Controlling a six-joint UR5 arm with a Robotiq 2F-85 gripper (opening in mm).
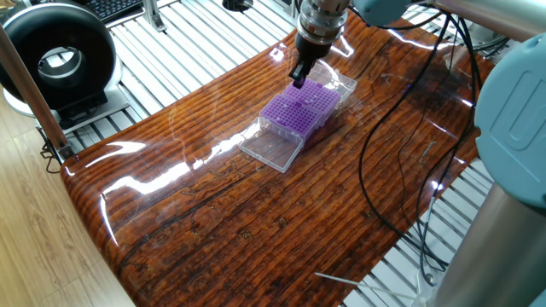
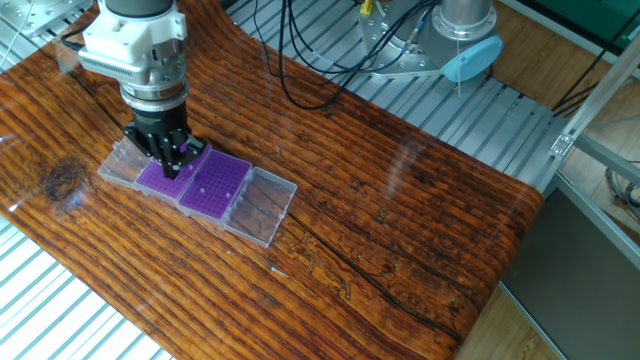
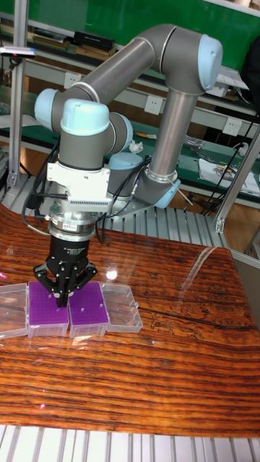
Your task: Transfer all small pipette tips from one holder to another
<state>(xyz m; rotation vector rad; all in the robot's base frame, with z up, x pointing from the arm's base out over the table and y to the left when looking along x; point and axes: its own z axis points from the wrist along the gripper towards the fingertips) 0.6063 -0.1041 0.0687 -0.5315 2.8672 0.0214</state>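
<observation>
**Desk:** What are you looking at, biggest thing first?

**Floor:** The glossy wooden worktop [image 2: 400, 220], and on it your two purple racks side by side, touching, each in a clear box with its lid folded flat outward. Take the arm's base [image 2: 468, 30] as the landmark: the far rack [image 2: 165, 172] lies farther from it, the near rack [image 2: 214, 187] closer. In the tall fixed view they read as left rack [image 3: 46, 306] and right rack [image 3: 87, 305].

**Desk:** And the pincer?

**Floor:** Your pincer [image 2: 170, 165] hangs straight down over the far rack, at the edge nearest the base, its tips low on the grid. From one fixed view the pincer [image 1: 297, 82] sits at that same rack's [image 1: 317, 95] edge. The fingers look drawn in close, but you cannot tell whether a tip is between them; nothing that small resolves.

**Desk:** Which step is this?

**Floor:** By my reading, a pick or a place at the far rack. A few pale dots show on the near rack, possibly seated tips; which rack is the source you cannot tell.

**Desk:** What does the next move call for?

**Floor:** A clean vertical lift clear of the grid, then a short sidestep toward the base, lining up dead over a hole before descending. Any tilt risks dragging the box.
</observation>
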